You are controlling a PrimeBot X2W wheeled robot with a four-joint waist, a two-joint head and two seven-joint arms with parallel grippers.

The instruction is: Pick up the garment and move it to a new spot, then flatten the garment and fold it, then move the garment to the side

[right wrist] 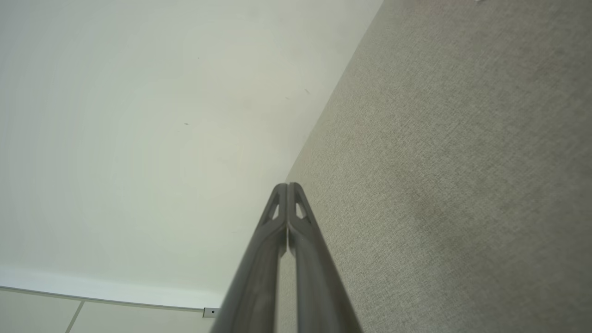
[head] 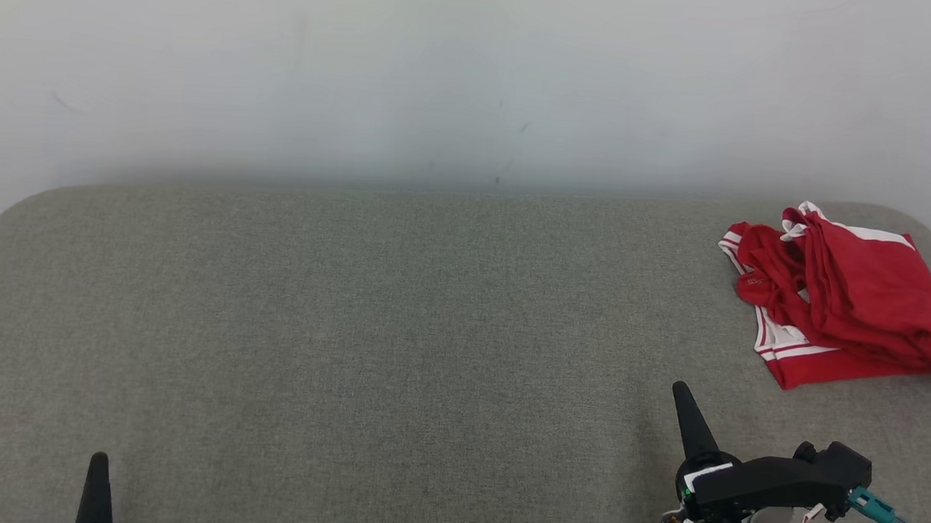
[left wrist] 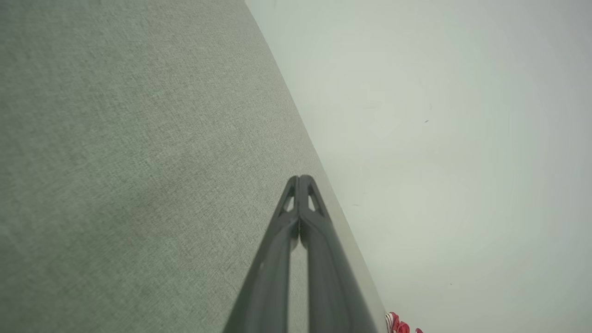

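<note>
Lying crumpled at the far right of the surface, the garment [head: 854,302] is recorded as thin red fabric with white stripe trim, bunched into soft folds. Its long axis is set diagonally, far-left to near-right in the head view, with a striped edge turned toward the robot. Surface [head: 398,330]: grey-green woven upholstery, coarse weave, rounded corners, backed by a smooth pale wall [head: 475,71]. Left gripper [left wrist: 299,177]: tapered dark fingers pressed together, nothing held. Right gripper [right wrist: 286,185]: likewise closed on nothing, near the garment, not touching.
</note>
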